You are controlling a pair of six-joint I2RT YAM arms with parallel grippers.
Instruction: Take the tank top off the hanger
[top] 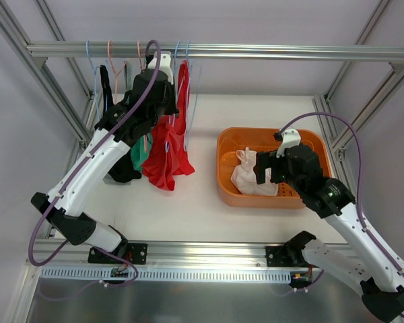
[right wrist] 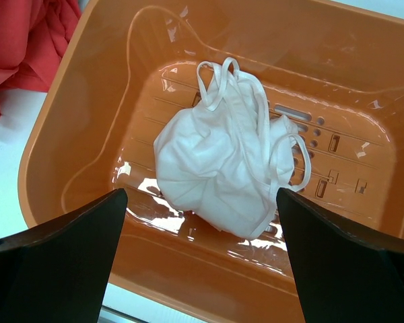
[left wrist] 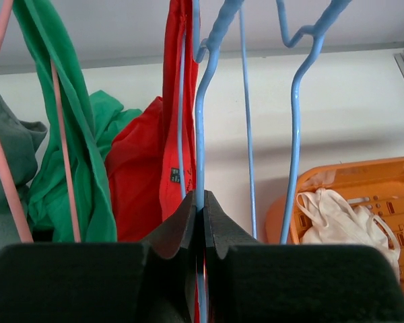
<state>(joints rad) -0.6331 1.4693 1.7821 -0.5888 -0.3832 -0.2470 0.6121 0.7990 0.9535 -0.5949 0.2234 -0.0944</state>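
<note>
A red tank top (top: 172, 155) hangs on a blue wire hanger (top: 188, 101) from the rail at the back left. In the left wrist view the red tank top (left wrist: 138, 182) drapes beside the blue hanger (left wrist: 200, 121). My left gripper (left wrist: 202, 202) is shut on that hanger's wire, with red cloth just behind it; it also shows in the top view (top: 163, 81). My right gripper (right wrist: 200, 195) is open and empty, hovering over a white tank top (right wrist: 215, 161) that lies crumpled in the orange basket (right wrist: 74, 121).
A green garment (left wrist: 81, 168) on a pink hanger and dark garments (top: 124, 171) hang left of the red one. A second, bare blue hanger (left wrist: 295, 134) hangs to the right. The orange basket (top: 222, 168) stands at centre right. Metal frame posts flank the table.
</note>
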